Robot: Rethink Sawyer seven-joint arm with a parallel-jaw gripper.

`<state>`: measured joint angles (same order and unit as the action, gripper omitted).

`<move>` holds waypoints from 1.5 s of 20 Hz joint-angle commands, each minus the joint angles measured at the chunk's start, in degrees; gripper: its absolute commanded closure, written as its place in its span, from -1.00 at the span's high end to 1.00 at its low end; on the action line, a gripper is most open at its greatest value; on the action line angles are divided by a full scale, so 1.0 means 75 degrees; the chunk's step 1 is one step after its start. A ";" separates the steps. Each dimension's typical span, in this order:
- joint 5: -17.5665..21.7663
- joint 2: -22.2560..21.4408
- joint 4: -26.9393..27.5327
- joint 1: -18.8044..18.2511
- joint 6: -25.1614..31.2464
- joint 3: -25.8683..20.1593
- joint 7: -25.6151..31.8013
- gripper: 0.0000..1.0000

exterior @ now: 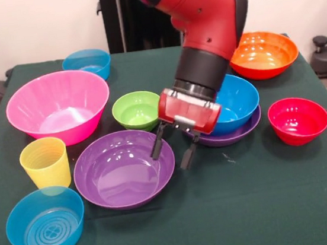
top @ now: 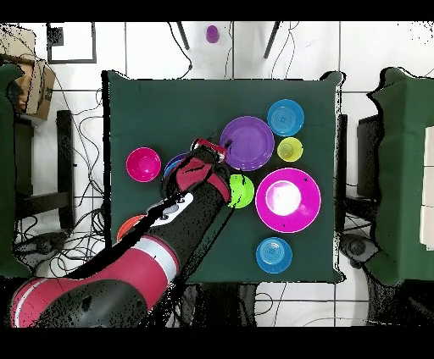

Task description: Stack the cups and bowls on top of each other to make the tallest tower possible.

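Note:
My gripper (exterior: pixel 172 151) is open and empty, its fingers just above the right rim of a wide purple bowl (exterior: pixel 124 169); the overhead view shows the gripper (top: pixel 214 149) at the rim of that bowl (top: pixel 247 142). A blue bowl (exterior: pixel 235 99) sits nested in the second purple bowl (exterior: pixel 231 135) behind the gripper. Round them stand a green bowl (exterior: pixel 136 109), a large pink bowl (exterior: pixel 59 106), an orange bowl (exterior: pixel 263 53), a red bowl (exterior: pixel 298 119), two translucent blue bowls (exterior: pixel 44 222) (exterior: pixel 87 63) and a ribbed yellow cup (exterior: pixel 45 163). No yellow-orange cups show.
A small purple thing (top: pixel 212 34) lies on the floor beyond the table's far edge in the overhead view. The arm (top: pixel 169 212) covers part of the orange bowl and the blue bowl there. Bare green cloth (exterior: pixel 251 207) lies front right.

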<state>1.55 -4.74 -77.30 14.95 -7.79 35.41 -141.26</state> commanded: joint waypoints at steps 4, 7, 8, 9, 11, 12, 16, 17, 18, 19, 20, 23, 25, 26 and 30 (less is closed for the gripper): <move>-0.0655 0.1615 0.0626 -0.0076 -0.0265 -0.0342 -0.0565 1.00; -0.0678 0.1753 0.0663 -0.0106 -0.0402 -0.0362 -0.0546 1.00; -0.0691 0.1800 0.0696 -0.0108 -0.0444 -0.0375 -0.0540 1.00; -0.0660 0.1732 0.0680 -0.0101 -0.0413 -0.0413 -0.0522 1.00; -0.0719 0.1806 0.0766 -0.0079 -0.0424 -0.0425 -0.0507 1.00; -0.0765 0.1868 0.0828 -0.0068 -0.0451 -0.0431 -0.0506 1.00; -0.0675 0.1975 0.1029 -0.0174 -0.0526 -0.0600 -0.0416 1.00; -0.0637 0.1966 0.1039 -0.0187 -0.0523 -0.0629 -0.0397 1.00; -0.0472 0.1888 0.1054 -0.0269 -0.0480 -0.0774 -0.0331 -1.00; -0.0452 0.1867 0.1044 -0.0286 -0.0506 -0.0808 -0.0341 -1.00; -0.0432 0.1846 0.1034 -0.0303 -0.0532 -0.0843 -0.0351 -1.00; -0.0337 0.1785 0.1031 -0.0343 -0.0460 -0.0925 -0.0318 -1.00; -0.0187 0.1689 0.1006 -0.0404 -0.0344 -0.1058 -0.0257 -1.00; -0.0169 0.1624 0.0931 -0.0453 -0.0452 -0.1131 -0.0333 -1.00; 0.0001 0.1416 0.0825 -0.0586 -0.0428 -0.1262 -0.0321 -1.00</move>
<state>-1.54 3.28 -74.22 13.51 -11.66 38.65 -141.24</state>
